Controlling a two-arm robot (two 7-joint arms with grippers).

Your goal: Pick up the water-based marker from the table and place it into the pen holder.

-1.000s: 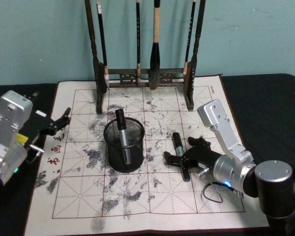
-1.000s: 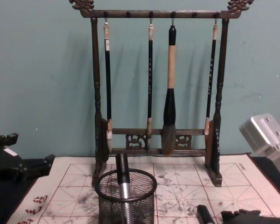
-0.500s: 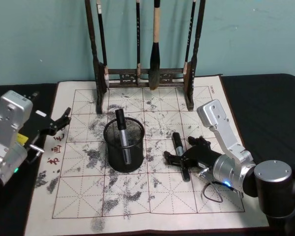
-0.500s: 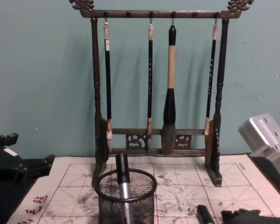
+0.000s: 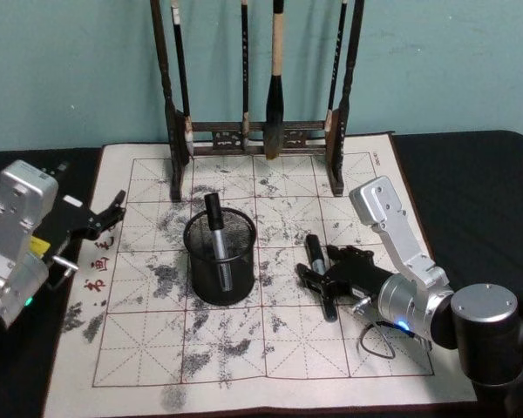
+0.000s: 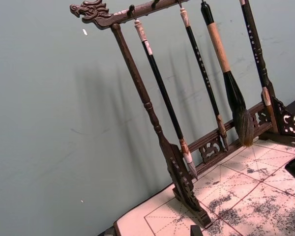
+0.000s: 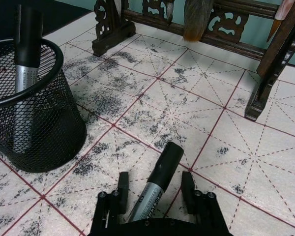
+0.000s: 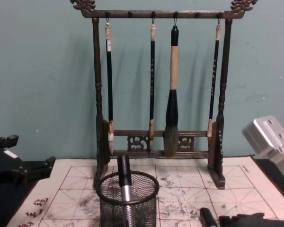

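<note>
A black-capped, silver-bodied water-based marker [image 5: 316, 272] lies on the cream mat of the table [image 5: 157, 348], right of the pen holder [image 5: 220, 264]. The pen holder is a black mesh cup with another marker [image 5: 214, 231] standing in it. My right gripper [image 5: 324, 277] is low over the lying marker [image 7: 162, 167]. It is open, with one finger [image 7: 122, 189] on each side of the marker and small gaps left. My left gripper [image 5: 107, 213] hangs open over the mat's left edge, holding nothing. The chest view shows the pen holder [image 8: 128, 201] and the lying marker's cap [image 8: 207, 217].
A tall dark wooden brush rack [image 5: 257, 135] with several hanging brushes stands at the back of the mat, behind the pen holder. It also shows in the left wrist view as the brush rack [image 6: 182, 167]. Open mat lies in front of the pen holder.
My right gripper's fingers have drawn closer together around the lying marker. The marker, the pen holder and the left arm have not moved.
</note>
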